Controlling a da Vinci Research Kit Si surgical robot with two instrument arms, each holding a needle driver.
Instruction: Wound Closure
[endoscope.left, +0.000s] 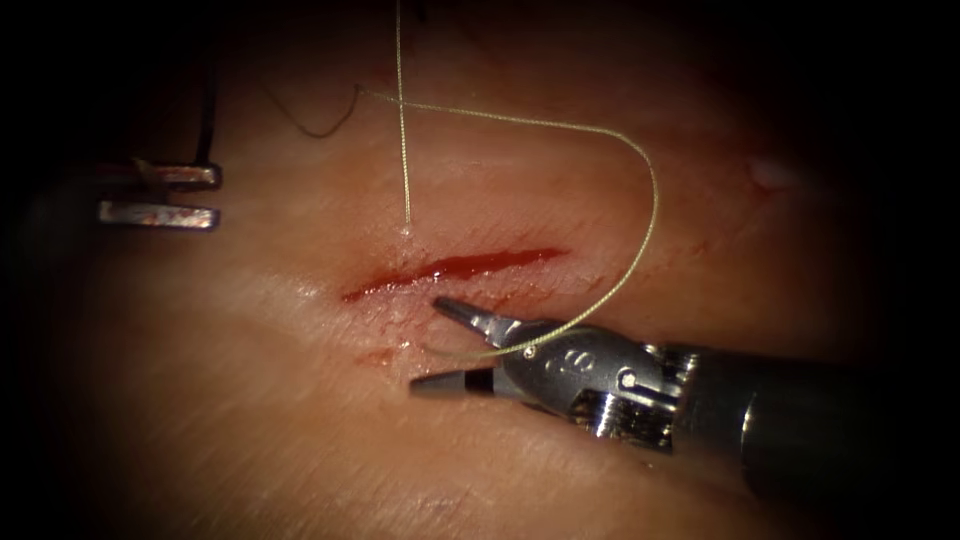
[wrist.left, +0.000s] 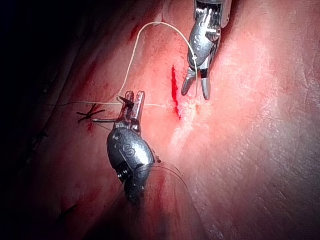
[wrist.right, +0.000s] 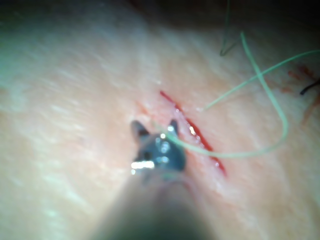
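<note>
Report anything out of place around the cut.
Nothing damaged. The thread loops loosely over the tissue, crossing itself above the cut, and lies across the open right tool. The left tool is open.

From my console I see the right tool (endoscope.left: 432, 345) as polished, glinting metal on a duller grey shaft, the left tool (endoscope.left: 205, 196) as scuffed steel, the thread (endoscope.left: 640, 165) as pale, finely braided fibre, the tissue (endoscope.left: 250, 400) as moist, faintly grained, and the red fluid (endoscope.left: 470, 264) as glossy.
</note>
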